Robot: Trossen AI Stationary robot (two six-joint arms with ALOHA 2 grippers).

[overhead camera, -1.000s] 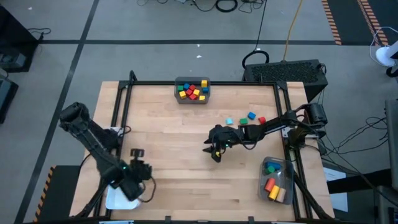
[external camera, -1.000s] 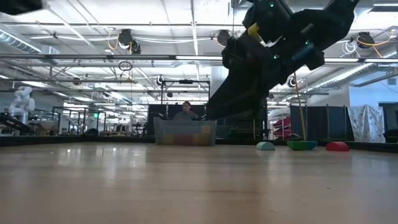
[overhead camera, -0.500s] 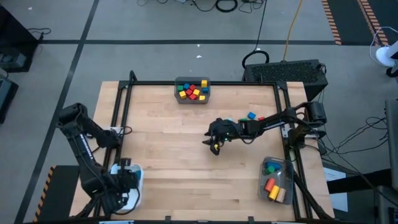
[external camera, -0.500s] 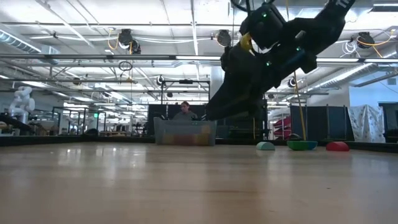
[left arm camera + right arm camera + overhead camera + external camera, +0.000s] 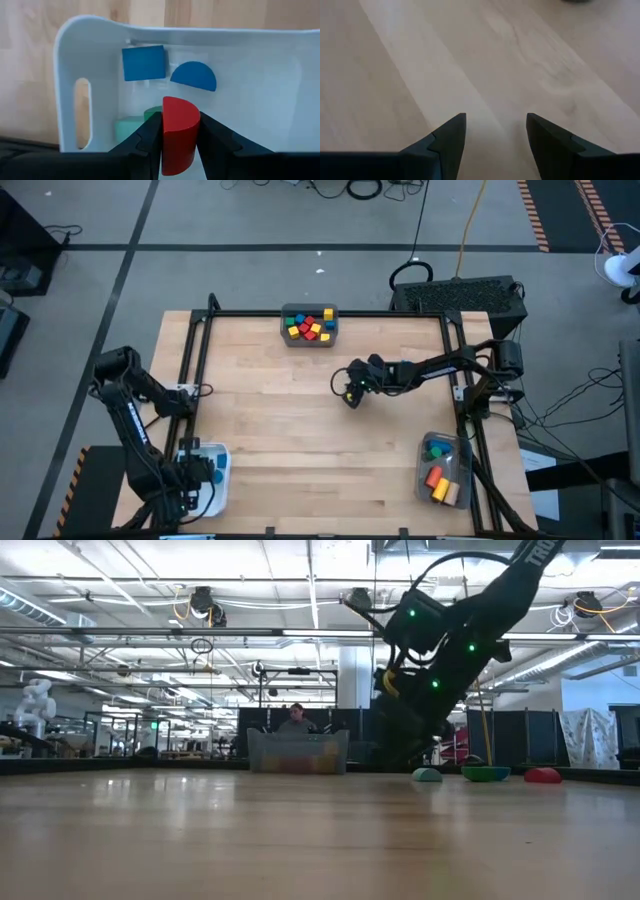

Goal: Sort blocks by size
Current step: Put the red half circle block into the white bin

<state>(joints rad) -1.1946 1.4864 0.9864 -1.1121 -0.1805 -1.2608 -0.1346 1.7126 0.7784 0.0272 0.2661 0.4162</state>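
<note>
Left gripper (image 5: 179, 137) clamped on a red half-round block (image 5: 180, 132), poised above the white bin (image 5: 67, 60) for dropping beside two blue blocks (image 5: 143, 62). Right gripper (image 5: 496, 131) half open, empty, low over bare desk (image 5: 270, 410), likely heading for loose blocks (image 5: 487, 773).

Red half-round block (image 5: 179, 131) upright, clamped in left gripper (image 5: 176, 137) above white bin (image 5: 70, 60); blue blocks (image 5: 143, 62) inside.

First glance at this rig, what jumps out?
The left gripper at the table's near-left corner, clamping a red half-round block over a white plastic bin holding blue pieces. Then the right gripper, open and empty above bare wood mid-table.
</note>
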